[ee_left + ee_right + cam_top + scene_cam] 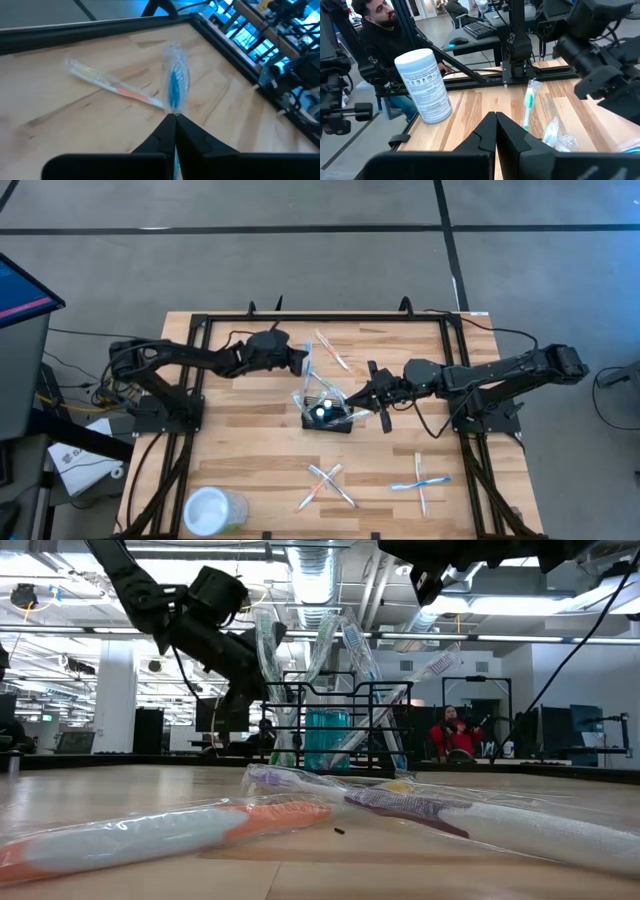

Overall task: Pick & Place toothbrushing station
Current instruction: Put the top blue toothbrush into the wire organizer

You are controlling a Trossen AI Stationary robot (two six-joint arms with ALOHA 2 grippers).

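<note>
The jaws of the left gripper (172, 120) are pressed together on the end of a clear-wrapped toothbrush with a blue handle (174, 85), which is seen standing out past the dark fingertips in the left wrist view. In the high view this left gripper (301, 362) is held just behind the small black rectangular wire-mesh caddy (328, 416), and the wrapped brush (309, 370) reaches down from it toward the caddy.

The jaws of the right gripper (495, 119) are closed, with nothing seen between them in the right wrist view. In the high view the right gripper (360, 400) is placed at the right side of the caddy, well above its rim and not touching it.

The caddy is located near the middle of the light wooden table (240, 450). It stands upright with its open top upward, and its long axis runs across the table, from left to right. In the low view the caddy (335, 730) is seen holding several wrapped brushes that lean outward.

More wrapped toothbrushes are lying on the table: one white and orange (332, 350) behind the caddy, a crossed pair (325, 485) in front, and another crossed pair with blue (420, 482) to the front right. A white round wipes canister (213, 511) is seen at the front left corner.
</note>
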